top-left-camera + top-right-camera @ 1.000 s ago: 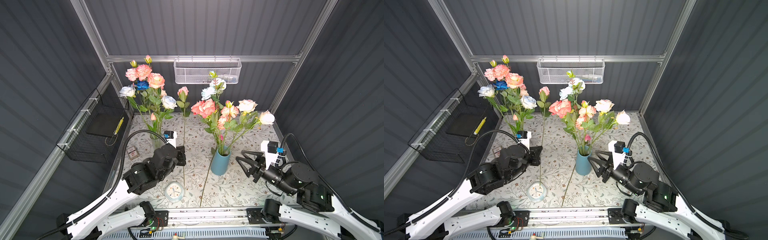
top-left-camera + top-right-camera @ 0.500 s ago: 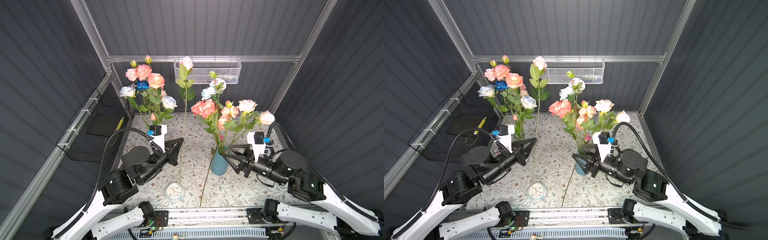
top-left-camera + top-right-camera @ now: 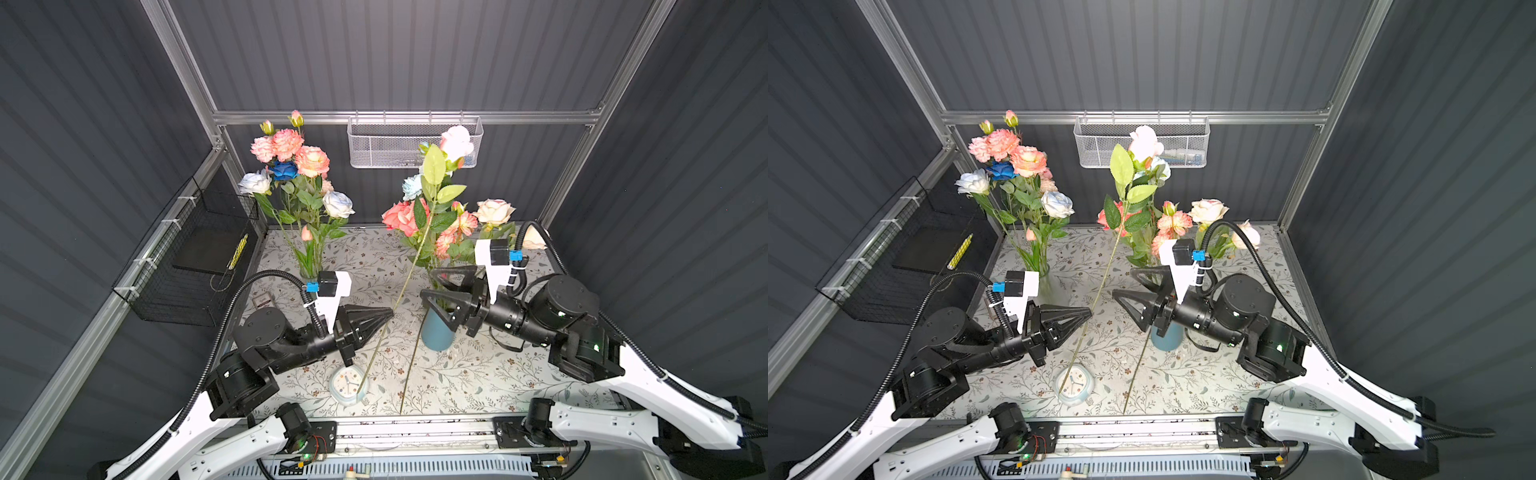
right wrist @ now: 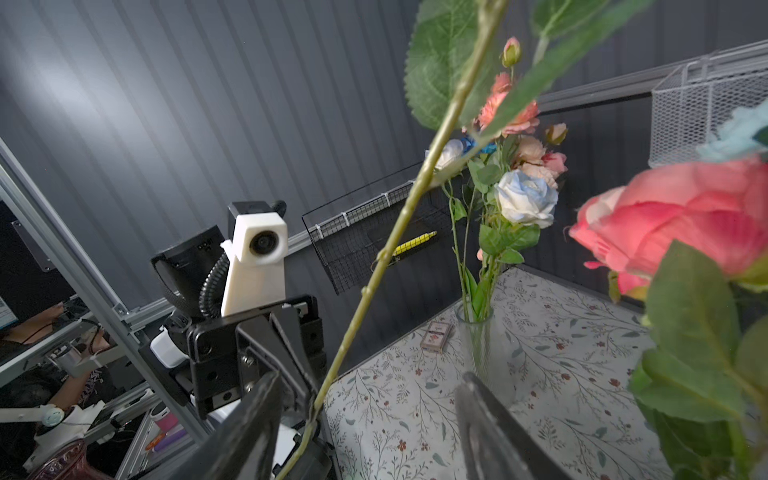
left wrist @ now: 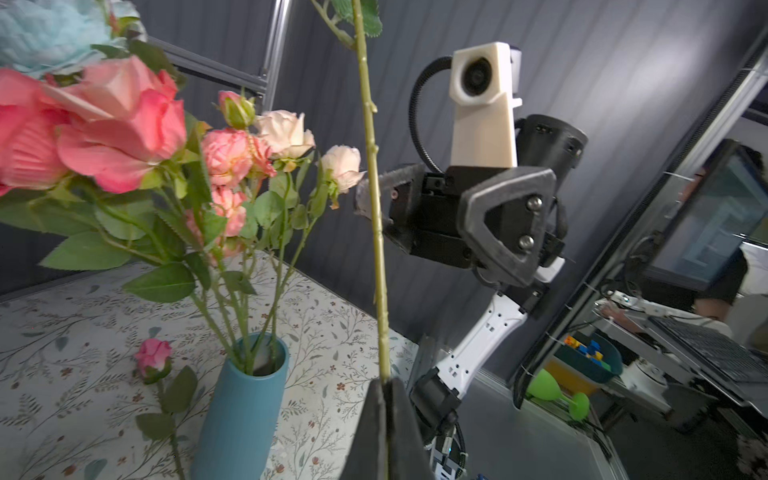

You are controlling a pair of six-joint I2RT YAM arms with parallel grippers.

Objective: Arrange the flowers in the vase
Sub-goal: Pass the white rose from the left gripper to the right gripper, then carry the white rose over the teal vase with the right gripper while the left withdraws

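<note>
Two stem ends, near edge: the held flower's [image 3: 457, 141] cut end hangs above the clock [image 3: 348, 385]; a loose flower [image 5: 153, 360] lies on the tabletop [image 3: 498, 374] with its bud just beside the blue vase [image 3: 434, 336], not yet arranged.
Left gripper [image 3: 390, 312]: jaws pressed together on the held flower's stem, well below the leaves, probably to leave bare stem free for a second grip.
Right gripper [image 3: 426, 283]: jaws spread and empty, pointed at the same stem and near it but not closed on it. It is higher than the blue vase's rim, which suggests a hand-over rather than a direct drop.
Blue vase: upright, already holding coral, pink and cream blooms; the likely destination.
Held flower, upper part: the stem leans toward the blue vase's bunch, with the pink bloom high in front of the wire basket [image 3: 390, 145].
Glass vase [image 3: 307, 268]: far left, carrying the other bunch with the deep blue rose; apparently the supply.
Change over the last second: the held flower stood upright and lower, its bloom between the two bunches. It has been lifted and tipped to the right, and the left gripper has shifted right with it. The right gripper, earlier beside the blue vase, has advanced toward the stem with its jaws wider.
</note>
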